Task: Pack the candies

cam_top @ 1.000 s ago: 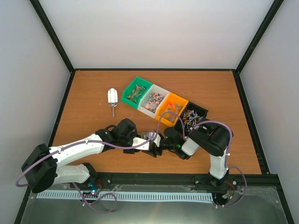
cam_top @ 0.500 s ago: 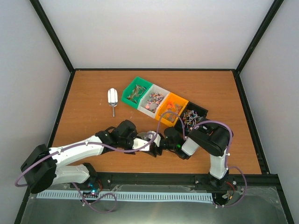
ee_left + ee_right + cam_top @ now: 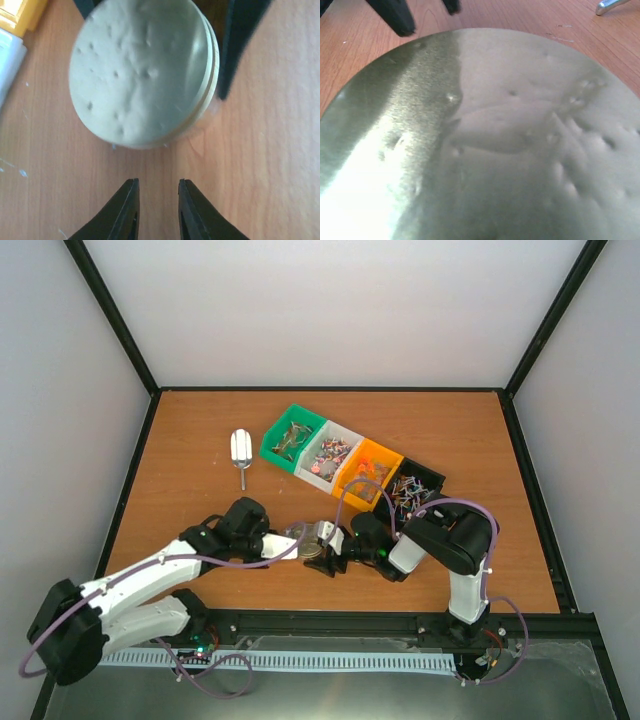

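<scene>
The candies lie in four bins in a row: green [image 3: 291, 436], white [image 3: 328, 455], orange [image 3: 366, 471] and black [image 3: 410, 487]. A small clear jar with a dented metal lid [image 3: 318, 537] stands on the table in front of them. Its lid fills the right wrist view [image 3: 495, 150] and shows in the left wrist view [image 3: 142, 70]. My right gripper [image 3: 332, 546] is at the jar; one black finger [image 3: 240, 45] runs along its side and another shows at its far side. My left gripper [image 3: 157, 182] is open and empty, a short way left of the jar [image 3: 292, 543].
A metal scoop [image 3: 241, 450] lies on the table left of the green bin. The orange bin's corner [image 3: 17, 12] shows at the left wrist view's top left. White walls with black frame posts enclose the wooden table [image 3: 480, 440].
My left gripper has pulled back to the left, off the jar's lid, and the left arm has swung left. The right arm and jar have stayed put.
</scene>
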You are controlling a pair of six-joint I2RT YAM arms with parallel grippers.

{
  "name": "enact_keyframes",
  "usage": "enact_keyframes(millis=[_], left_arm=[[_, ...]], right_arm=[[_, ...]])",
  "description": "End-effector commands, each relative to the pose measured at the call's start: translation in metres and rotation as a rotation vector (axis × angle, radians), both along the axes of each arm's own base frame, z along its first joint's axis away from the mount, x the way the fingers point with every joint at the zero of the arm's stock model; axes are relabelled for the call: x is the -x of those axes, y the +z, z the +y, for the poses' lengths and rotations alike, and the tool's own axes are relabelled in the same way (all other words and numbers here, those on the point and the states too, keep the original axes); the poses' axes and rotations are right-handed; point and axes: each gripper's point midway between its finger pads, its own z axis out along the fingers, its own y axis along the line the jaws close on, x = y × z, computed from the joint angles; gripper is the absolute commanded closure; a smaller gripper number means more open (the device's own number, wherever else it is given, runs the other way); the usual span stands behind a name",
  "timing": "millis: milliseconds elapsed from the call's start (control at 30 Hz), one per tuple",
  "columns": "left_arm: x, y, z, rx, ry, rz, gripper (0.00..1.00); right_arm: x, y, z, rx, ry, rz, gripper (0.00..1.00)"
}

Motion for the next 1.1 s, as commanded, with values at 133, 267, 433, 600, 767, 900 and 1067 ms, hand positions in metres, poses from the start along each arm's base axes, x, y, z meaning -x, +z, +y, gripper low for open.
enact_keyframes(millis=[133,267,433,600,767,900,1067], left_arm=[[0.029,0.019,-0.006,0.047,-0.069,0.064,0.72],[0.023,0.021,-0.031,0.085,-0.057,0.071,0.65],[0.018,0.023,-0.056,0.117,-0.077,0.073,0.65],[0.013,0.026,-0.067,0.132,-0.094,0.052,0.65],[0.014,0.030,-0.068,0.139,-0.109,0.044,0.65],[0.013,0.033,-0.069,0.150,-0.111,0.034,0.65],[-0.001,0.042,-0.076,0.171,-0.064,-0.001,0.66]], right_arm=[[0.015,-0.016,-0.006,0.054,0.028,0.051,0.43],[0.014,-0.016,-0.006,0.053,0.024,0.050,0.43],[0.014,-0.016,-0.007,0.055,0.026,0.048,0.43],[0.014,-0.016,-0.007,0.056,0.025,0.047,0.43],[0.014,-0.016,-0.006,0.055,0.027,0.044,0.43],[0.014,-0.016,-0.006,0.056,0.026,0.044,0.43],[0.014,-0.016,-0.007,0.058,0.027,0.046,0.43]])
